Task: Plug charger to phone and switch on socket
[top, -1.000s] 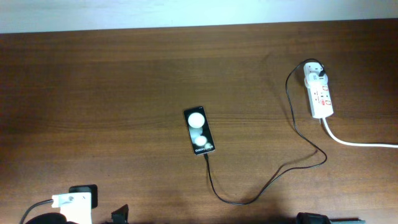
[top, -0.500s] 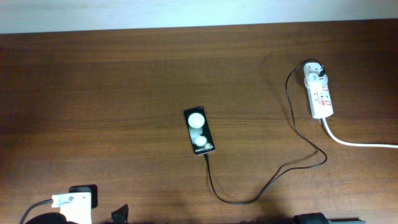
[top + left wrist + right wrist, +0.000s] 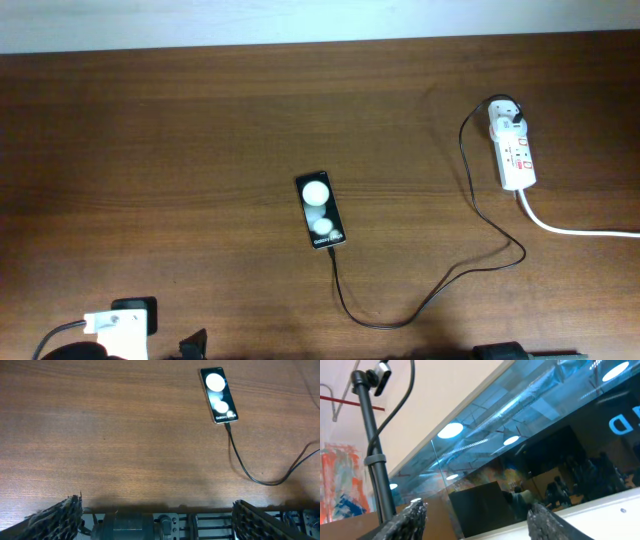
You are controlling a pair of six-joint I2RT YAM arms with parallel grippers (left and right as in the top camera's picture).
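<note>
Quick read of where this stands: the small flat black smartphone with the glossy face (image 3: 320, 211) lies near the middle of the brown wooden table (image 3: 150, 150). The thin black charger cable (image 3: 385, 325) looks seated at its lower end. From there it loops down, swings right and climbs to the white elongated power strip with little red switches (image 3: 513, 150), which sits far right on the table. The cable's black plug (image 3: 512, 117) sits at the strip's top end. So my guess is the plugging part is done and only the switch is left (I can't tell from up here whether it's on or off).

The left arm is parked at the near edge; the right arm is moving. The left gripper (image 3: 156, 507) is spread wide with nothing in it, looking out over the table at the phone. The right gripper (image 3: 477, 515) is also spread wide and empty, and its camera points up at ceiling lights and glass, so there's no close view of the strip.

What could go wrong:
- The switch is tiny, and a slightly off poke just shoves the light strip along the table.
- That cable loop lies between the arms and the strip — an arm dragging through it could yank the connector out of the phone.
- The thick white cord (image 3: 570, 230) trails off to the right, another thing to snag.
</note>
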